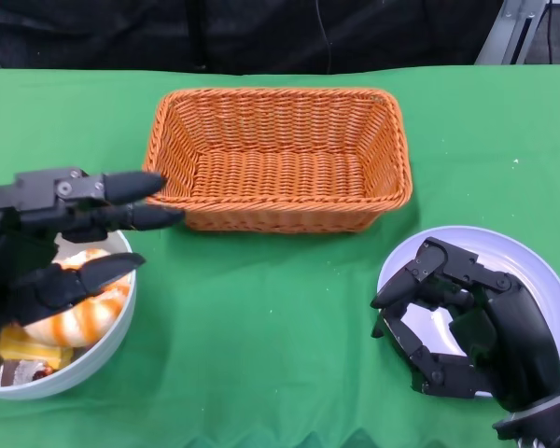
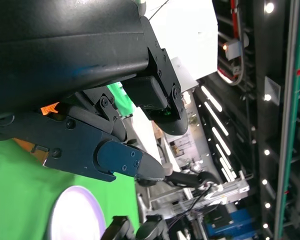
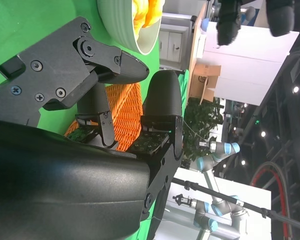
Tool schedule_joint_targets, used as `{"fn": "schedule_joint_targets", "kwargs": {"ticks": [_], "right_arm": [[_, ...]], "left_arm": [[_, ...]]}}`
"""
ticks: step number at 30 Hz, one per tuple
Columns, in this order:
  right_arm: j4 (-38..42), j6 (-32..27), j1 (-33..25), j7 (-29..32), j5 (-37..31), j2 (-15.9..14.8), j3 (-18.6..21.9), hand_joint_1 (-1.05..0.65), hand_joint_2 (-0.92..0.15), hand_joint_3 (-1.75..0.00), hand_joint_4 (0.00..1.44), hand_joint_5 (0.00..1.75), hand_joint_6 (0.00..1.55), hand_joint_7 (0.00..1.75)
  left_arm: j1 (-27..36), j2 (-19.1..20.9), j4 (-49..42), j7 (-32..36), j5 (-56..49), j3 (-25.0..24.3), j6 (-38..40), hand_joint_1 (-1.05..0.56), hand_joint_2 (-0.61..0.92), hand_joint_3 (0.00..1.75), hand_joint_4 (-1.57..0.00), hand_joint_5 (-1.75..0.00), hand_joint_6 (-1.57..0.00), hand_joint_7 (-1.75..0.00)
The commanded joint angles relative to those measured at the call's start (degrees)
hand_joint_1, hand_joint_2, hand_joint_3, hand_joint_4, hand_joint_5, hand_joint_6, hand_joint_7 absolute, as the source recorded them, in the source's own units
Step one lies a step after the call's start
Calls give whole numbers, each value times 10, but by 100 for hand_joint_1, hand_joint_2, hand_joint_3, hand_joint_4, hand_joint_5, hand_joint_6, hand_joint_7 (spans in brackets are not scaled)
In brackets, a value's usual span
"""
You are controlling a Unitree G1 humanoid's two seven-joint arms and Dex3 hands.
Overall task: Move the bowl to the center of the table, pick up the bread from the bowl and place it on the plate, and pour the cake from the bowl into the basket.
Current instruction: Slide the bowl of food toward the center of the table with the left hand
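A white bowl (image 1: 121,327) stands at the table's front left, holding an orange-striped bread (image 1: 75,322) and a wrapped cake (image 1: 23,350). My left hand (image 1: 56,243) hovers over the bowl with its fingers spread and nothing in them; it hides part of the bowl. The orange wicker basket (image 1: 280,159) sits empty at the back centre. At the front right lies a pale plate (image 1: 532,271). My right hand (image 1: 467,327) is above its near side, fingers loosely curved and apart, holding nothing. The right wrist view shows the bowl (image 3: 120,30) and basket (image 3: 125,115) beyond my fingers (image 3: 162,95).
A green cloth (image 1: 280,308) covers the table, with bare cloth between bowl and plate in front of the basket. The left wrist view shows the plate (image 2: 72,215) and lab fittings beyond the table.
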State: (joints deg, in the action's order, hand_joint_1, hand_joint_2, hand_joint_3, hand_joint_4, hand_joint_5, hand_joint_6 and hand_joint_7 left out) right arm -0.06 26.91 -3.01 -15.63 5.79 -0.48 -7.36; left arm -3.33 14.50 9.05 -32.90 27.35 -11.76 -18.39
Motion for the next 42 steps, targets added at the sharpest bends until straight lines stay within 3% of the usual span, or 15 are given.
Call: {"fn": "schedule_joint_targets", "kwargs": {"ticks": [1, 8, 15, 28, 35, 42], "right_arm": [[3, 2, 3, -3, 10, -3, 5, -20, -48, -97, 71, 149, 68, 124], [12, 8, 5, 0, 5, -1, 5, -18, -48, -96, 71, 149, 68, 124], [14, 8, 4, -1, 6, 2, 2, -18, -47, -99, 71, 150, 69, 123], [16, 11, 2, 0, 3, 5, 0, -19, -46, -100, 72, 149, 69, 124], [21, 18, 4, -4, 4, 3, 1, -21, -46, -100, 72, 149, 69, 125], [17, 14, 1, -3, 4, 4, 0, -20, -47, -98, 72, 150, 69, 125]], "left_arm": [[0, 9, 11, 13, 12, -23, 7, -50, 92, 2, -89, -2, -81, 0], [-30, 18, -42, -1, 29, -66, -8, -53, 92, 8, -74, 0, -68, 0], [-81, 46, -170, 19, -3, -113, -36, -61, 92, 13, -56, 0, -57, 0], [-143, 93, -342, 17, -28, -142, -67, -62, 92, 14, -51, 0, -49, 0], [-159, 126, -425, 84, -126, -134, -124, -63, 92, 20, -54, -1, -51, 0], [-178, 137, -502, 116, -162, -124, -147, -60, 92, 13, -53, 0, -52, -1]]}}
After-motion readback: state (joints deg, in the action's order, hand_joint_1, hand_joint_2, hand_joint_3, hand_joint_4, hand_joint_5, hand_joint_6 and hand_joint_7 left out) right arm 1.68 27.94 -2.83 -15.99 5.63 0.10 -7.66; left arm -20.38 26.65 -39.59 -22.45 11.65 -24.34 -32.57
